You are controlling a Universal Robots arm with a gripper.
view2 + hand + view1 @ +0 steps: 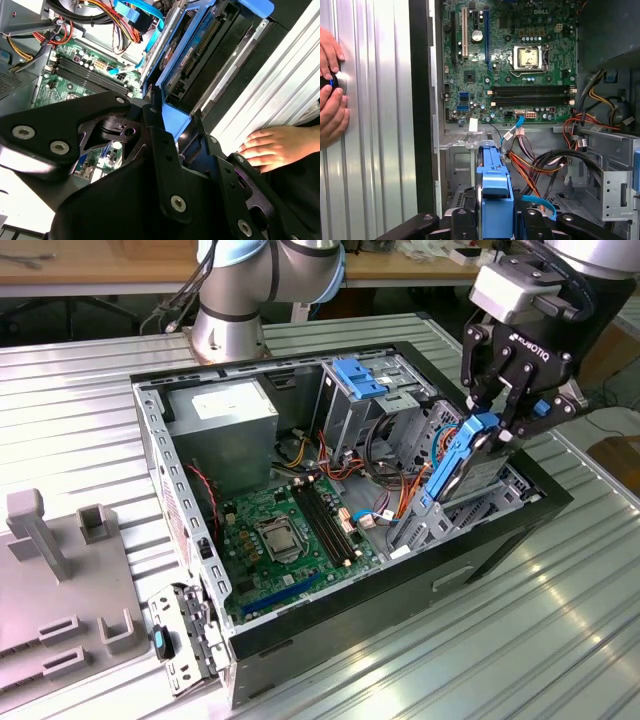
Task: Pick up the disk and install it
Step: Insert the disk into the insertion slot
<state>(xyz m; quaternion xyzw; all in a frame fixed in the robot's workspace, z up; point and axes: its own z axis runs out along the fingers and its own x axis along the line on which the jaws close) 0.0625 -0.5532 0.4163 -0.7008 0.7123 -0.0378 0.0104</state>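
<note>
The disk (462, 468), a grey drive in a bright blue carrier, stands tilted on edge at the drive bay on the exterior view's right end of the open computer case (190, 530). My gripper (500, 425) is shut on the disk's upper blue end from above. In the first wrist view the blue carrier (495, 192) sits between my black fingers (462, 225), above the bay's metal floor. The second wrist view shows the disk (200, 55) reaching down along the case wall.
Motherboard (285, 535), power supply (220, 420), a lighter blue latch plate (360, 375) and loose coloured cables (375, 455) fill the case. A person's hands (330, 100) rest on the ribbed metal table (80, 410) beside the case. A grey fixture (60, 580) stands on the exterior view's left.
</note>
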